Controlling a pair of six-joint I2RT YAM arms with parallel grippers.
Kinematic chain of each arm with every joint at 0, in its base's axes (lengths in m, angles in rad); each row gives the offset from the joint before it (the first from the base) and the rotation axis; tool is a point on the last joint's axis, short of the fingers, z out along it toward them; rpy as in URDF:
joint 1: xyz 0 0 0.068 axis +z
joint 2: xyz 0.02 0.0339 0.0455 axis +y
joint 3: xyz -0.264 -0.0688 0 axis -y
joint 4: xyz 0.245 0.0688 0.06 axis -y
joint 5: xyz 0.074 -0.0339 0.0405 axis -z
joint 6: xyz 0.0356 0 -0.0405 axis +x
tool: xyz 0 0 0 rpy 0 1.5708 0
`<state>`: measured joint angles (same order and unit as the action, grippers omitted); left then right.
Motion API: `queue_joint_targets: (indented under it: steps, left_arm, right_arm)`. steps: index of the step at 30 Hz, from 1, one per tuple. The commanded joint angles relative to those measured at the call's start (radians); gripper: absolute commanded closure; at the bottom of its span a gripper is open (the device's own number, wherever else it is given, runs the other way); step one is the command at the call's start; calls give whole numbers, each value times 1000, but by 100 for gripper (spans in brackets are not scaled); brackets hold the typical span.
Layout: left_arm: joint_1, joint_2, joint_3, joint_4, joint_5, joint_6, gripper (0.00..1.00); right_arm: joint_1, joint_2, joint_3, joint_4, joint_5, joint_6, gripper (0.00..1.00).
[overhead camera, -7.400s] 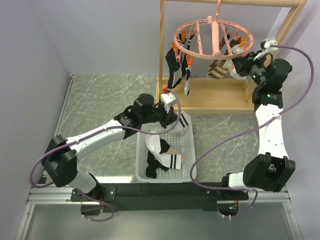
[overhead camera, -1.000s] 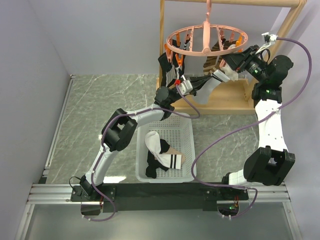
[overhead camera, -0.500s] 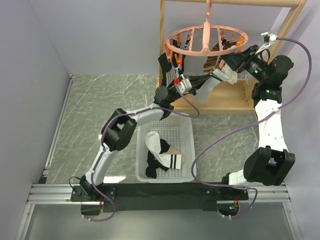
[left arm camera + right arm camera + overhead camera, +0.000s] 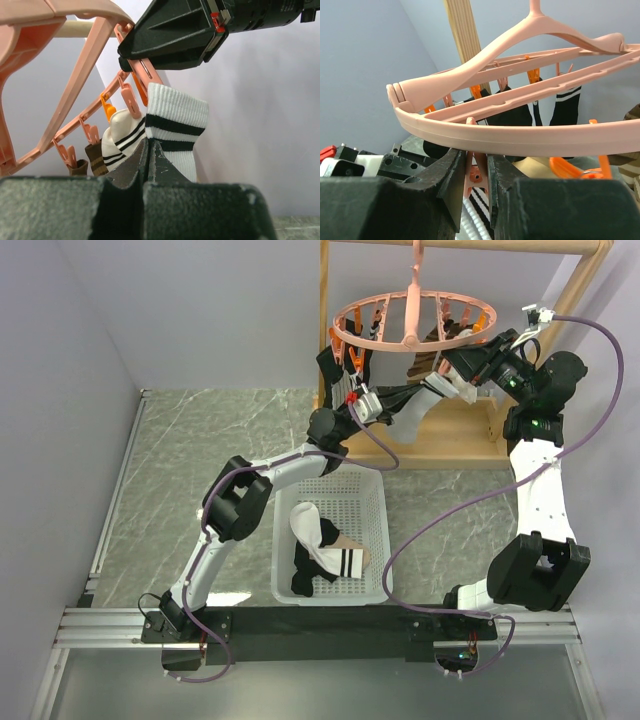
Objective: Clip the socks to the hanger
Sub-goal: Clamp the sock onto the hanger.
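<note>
The round pink hanger point(image 4: 415, 325) hangs from the wooden rack. A white sock with black stripe bands point(image 4: 410, 418) stretches between my two grippers just below its rim. My left gripper point(image 4: 378, 405) is shut on the sock's upper part; in the left wrist view the jaws point(image 4: 148, 142) pinch the fabric below the striped cuff point(image 4: 175, 117). My right gripper point(image 4: 455, 375) is shut on a pink clip point(image 4: 481, 176) under the rim point(image 4: 530, 137), squeezing it, with the sock's cuff point(image 4: 479, 212) right beneath. Black socks point(image 4: 345, 375) and brown socks point(image 4: 430, 340) hang from other clips.
A white mesh basket point(image 4: 375, 515) with more socks point(image 4: 325, 550) sits on the marble table between the arm bases. The light wooden rack point(image 4: 325, 350) stands behind it, its base board point(image 4: 440, 445) under the hanger. Grey walls close off the left and back.
Over the last second my left gripper has lifted the sock slightly up and left toward the rim. The right gripper stays clamped on the clip. Earlier, the left arm was over the basket.
</note>
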<state>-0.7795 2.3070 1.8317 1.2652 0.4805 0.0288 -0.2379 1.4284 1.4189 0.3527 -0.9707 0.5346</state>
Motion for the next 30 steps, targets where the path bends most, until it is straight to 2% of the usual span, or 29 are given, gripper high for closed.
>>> queue_joint_targets:
  steps: [1, 30]
  left_arm:
    - [3, 6, 58, 13, 21, -23, 99]
    - [13, 19, 38, 20, 21, -64, 99]
  right_arm:
    - [8, -11, 3, 65, -10, 2, 100]
    - [8, -6, 18, 77, -14, 18, 100]
